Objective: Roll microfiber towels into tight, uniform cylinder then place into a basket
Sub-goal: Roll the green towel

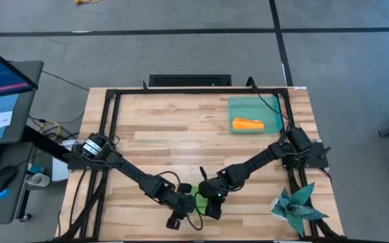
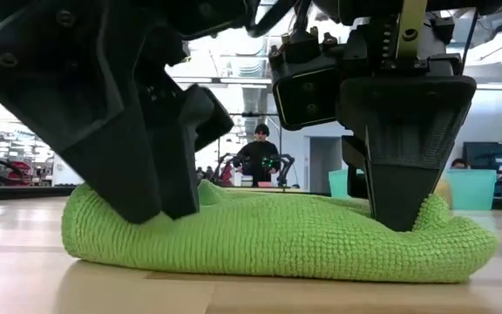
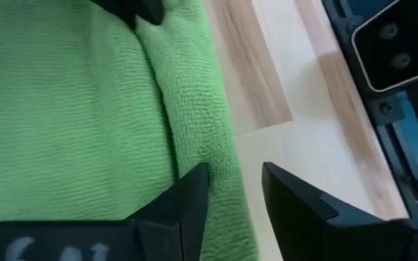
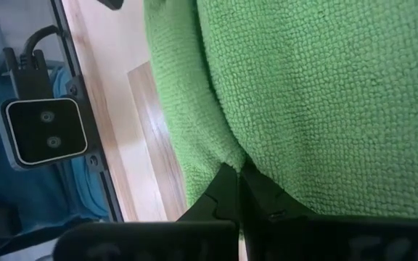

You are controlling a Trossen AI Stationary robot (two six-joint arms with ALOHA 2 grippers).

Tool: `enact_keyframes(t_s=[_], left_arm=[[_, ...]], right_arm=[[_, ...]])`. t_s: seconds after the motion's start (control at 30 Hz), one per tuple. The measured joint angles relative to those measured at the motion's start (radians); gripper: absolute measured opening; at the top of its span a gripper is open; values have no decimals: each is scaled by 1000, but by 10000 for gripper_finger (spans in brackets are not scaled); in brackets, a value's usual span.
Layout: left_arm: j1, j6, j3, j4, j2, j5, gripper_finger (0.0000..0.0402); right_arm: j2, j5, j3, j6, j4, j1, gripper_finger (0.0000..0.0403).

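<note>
A lime green microfiber towel (image 2: 277, 235) lies in a low folded bundle near the table's near edge (image 1: 196, 198). My left gripper (image 3: 234, 188) stands open at the bundle's left end, one finger over the cloth and the other over bare wood. At the bundle's right end my right gripper (image 4: 239, 174) is shut on the cloth. An orange towel roll (image 1: 247, 123) lies in the teal basket (image 1: 270, 108) at the far right. My left gripper comes slanting down from the left. One finger (image 3: 183, 203) rests on top of the towel beside its rolled edge (image 3: 227, 181); in the low view the fingertips (image 2: 151, 214) sink into the cloth. Nothing is pinched. My right gripper pinches a small pucker of the towel's rolled edge (image 4: 227, 154) at its fingertips, slanting down from the right. The cloth dents in around the tips (image 2: 399, 225). The towel lies bunched on the table.
A dark teal spiky plant stands at the near right corner. Black frame rails (image 1: 110, 128) run along the table's sides. A monitor and desk (image 1: 2, 88) stand left of the table. A person (image 2: 260, 150) stands far behind.
</note>
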Motion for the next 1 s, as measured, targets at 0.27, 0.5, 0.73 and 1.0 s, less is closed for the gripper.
enact_keyframes(t_s=[0.27,0.5,0.73,1.0], left_arm=[[21,-75,4,-77,7,-39,127],[36,-186,3,-103,25,4,127],[36,-189,1,-94,28,1,127],[38,-188,-1,-81,29,8,127]], right_arm=[[2,-39,0,-1,5,0,20],[2,-41,0,-1,5,-2,39],[2,-36,0,-23,13,2,96],[2,-44,-2,-62,30,2,118]])
